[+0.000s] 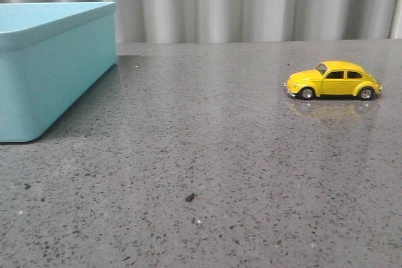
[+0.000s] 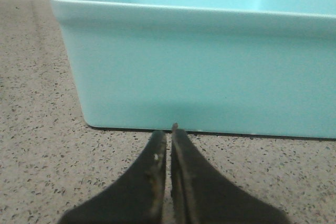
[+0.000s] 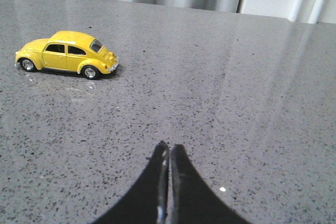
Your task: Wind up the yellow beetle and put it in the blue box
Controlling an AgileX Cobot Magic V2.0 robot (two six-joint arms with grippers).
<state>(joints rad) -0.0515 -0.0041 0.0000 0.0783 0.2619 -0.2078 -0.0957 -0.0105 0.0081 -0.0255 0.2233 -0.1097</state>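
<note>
The yellow beetle (image 1: 333, 80) stands on its wheels on the grey speckled table at the right, side-on, nose to the left. The right wrist view also shows the yellow beetle (image 3: 66, 53), off to one side of my right gripper (image 3: 169, 147), which is shut and empty, well short of the car. The blue box (image 1: 44, 67) sits at the table's far left, open at the top. My left gripper (image 2: 168, 132) is shut with nothing in it, low over the table just before the blue box (image 2: 199, 72), whose wall fills that view. Neither arm shows in the front view.
A small dark crumb (image 1: 190, 197) lies on the table (image 1: 201, 155) near the front middle. A pale corrugated curtain (image 1: 251, 1) runs behind the table's far edge. The box's inside looks empty in the left wrist view.
</note>
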